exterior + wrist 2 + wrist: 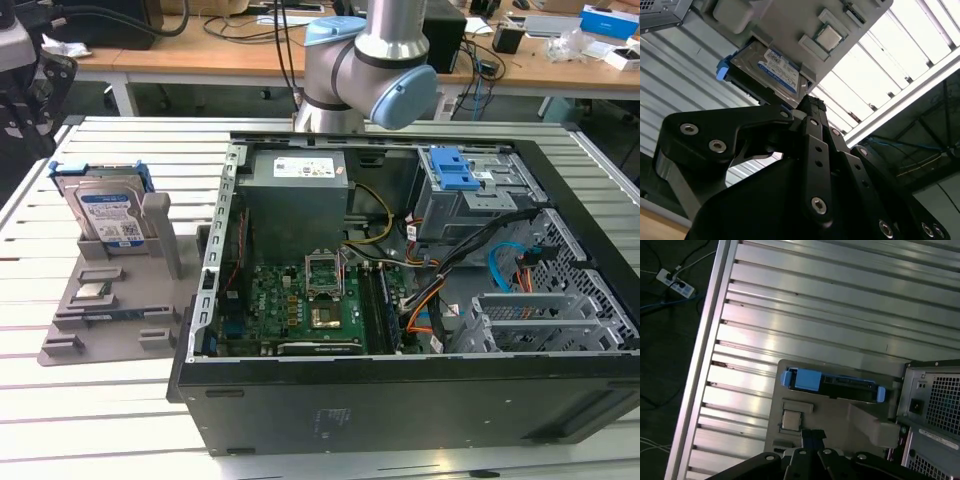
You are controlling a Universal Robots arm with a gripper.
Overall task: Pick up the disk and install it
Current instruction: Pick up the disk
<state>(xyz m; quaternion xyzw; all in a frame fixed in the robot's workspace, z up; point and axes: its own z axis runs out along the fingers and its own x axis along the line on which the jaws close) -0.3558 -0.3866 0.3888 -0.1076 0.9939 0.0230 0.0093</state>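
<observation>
Exterior view: disk (105, 212) upright on edge in grey holder (112, 325), on exterior view's left of open computer case (400, 405). Arm (375, 60) behind case.

Second wrist view: gripper (811, 104) near disk, not touching. Jaws look closed together, nothing held.

First wrist view: gripper above holder, close to small silver chip (790, 420). Disk edge-on in its slot.

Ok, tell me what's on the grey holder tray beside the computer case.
The disk stands on edge in a slot of the grey tray; a small silver chip lies flat in a recess. The slot hides the disk's bottom edge.
</observation>
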